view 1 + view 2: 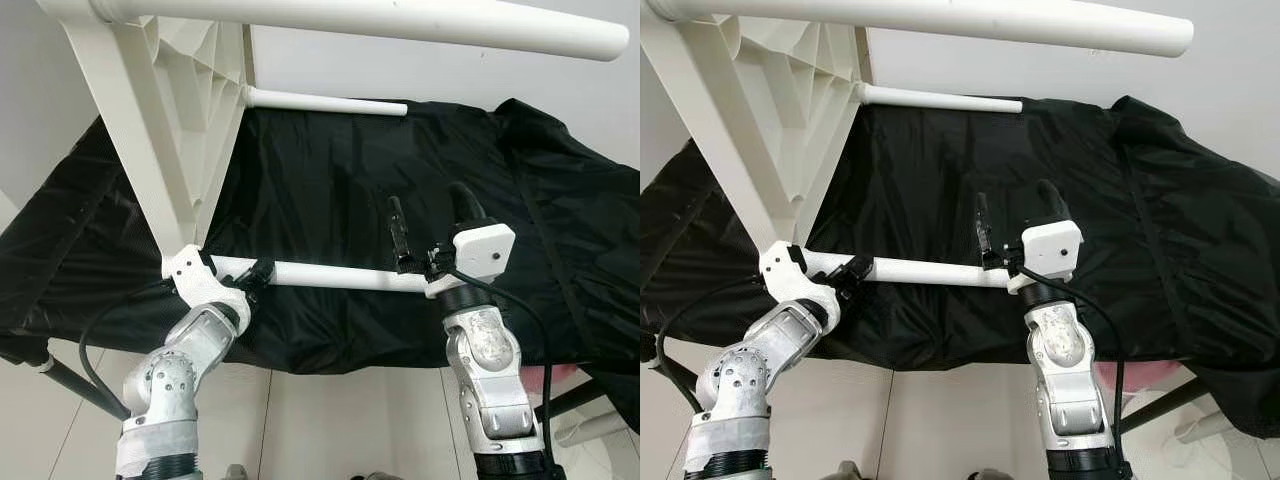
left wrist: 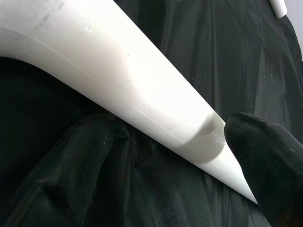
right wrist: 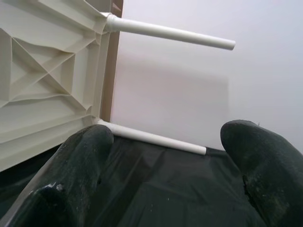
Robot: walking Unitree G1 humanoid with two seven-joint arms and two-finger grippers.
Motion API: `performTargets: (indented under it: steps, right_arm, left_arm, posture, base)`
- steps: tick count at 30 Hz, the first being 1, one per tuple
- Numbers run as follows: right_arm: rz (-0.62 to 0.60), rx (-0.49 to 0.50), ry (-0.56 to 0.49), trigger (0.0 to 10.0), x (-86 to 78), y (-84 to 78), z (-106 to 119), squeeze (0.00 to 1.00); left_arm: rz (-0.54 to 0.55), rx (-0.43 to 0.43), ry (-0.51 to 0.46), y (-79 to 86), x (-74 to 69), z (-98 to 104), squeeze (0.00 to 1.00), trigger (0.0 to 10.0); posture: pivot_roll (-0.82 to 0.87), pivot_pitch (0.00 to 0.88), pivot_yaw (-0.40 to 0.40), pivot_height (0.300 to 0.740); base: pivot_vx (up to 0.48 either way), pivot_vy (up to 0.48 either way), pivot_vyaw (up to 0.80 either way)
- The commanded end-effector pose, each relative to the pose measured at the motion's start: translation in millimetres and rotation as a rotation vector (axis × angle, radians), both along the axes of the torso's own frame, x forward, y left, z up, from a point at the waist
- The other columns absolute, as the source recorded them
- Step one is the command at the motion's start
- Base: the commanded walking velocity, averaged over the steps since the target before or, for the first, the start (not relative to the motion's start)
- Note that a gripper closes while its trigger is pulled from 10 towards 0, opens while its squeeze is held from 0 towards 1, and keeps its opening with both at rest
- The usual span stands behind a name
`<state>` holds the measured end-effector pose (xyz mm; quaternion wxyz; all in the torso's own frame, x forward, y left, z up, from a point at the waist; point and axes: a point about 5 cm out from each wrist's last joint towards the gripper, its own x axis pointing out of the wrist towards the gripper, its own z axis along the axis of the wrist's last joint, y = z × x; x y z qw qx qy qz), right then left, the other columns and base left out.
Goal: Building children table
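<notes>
The left claw (image 1: 258, 274) is open at the near white leg (image 1: 330, 277) close to where it joins the ribbed white tabletop (image 1: 170, 120), which stands on edge over the black sheet (image 1: 350, 170). The right claw (image 1: 425, 225) stands wide apart and bare at that leg's free end. Two other legs (image 1: 325, 102) jut out above.

Black sheet (image 1: 420, 200) draping over a raised surface, creasing throughout, hanging down at the near edge. White wall (image 1: 450, 75) standing behind. Pale tiled floor (image 1: 330, 420) lying below. Pink item (image 1: 560, 378) showing partly beneath the sheet.
</notes>
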<state>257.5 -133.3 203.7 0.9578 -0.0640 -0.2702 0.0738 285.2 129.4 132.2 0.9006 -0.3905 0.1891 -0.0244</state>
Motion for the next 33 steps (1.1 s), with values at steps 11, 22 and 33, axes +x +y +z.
performTargets:
  steps: [11,22,33]
  right_arm:
    - [-0.077,-0.217,-0.17,10.0,-10.5,8.0,19,0.0]
    - [-0.253,-0.419,-0.478,10.0,-24.4,11.3,52,0.0]
    - [-0.255,-0.58,-0.666,10.0,-10.8,28.5,81,0.0]
  left_arm:
    - [0.109,-0.102,0.062,-13.0,7.1,4,0.0,10.0]
    - [0.115,-0.146,0.077,-21.5,12.5,6,0.0,10.0]
    - [0.096,-0.144,0.079,-26.4,13.9,5,0.0,10.0]
  posture:
    - [-0.02,0.069,0.017,0.74]
    - [-0.03,0.069,0.023,0.74]
    - [-0.05,0.066,0.021,0.74]
  base:
    - [0.0,0.0,0.0]
    - [0.0,0.0,0.0]
    - [0.0,0.0,0.0]
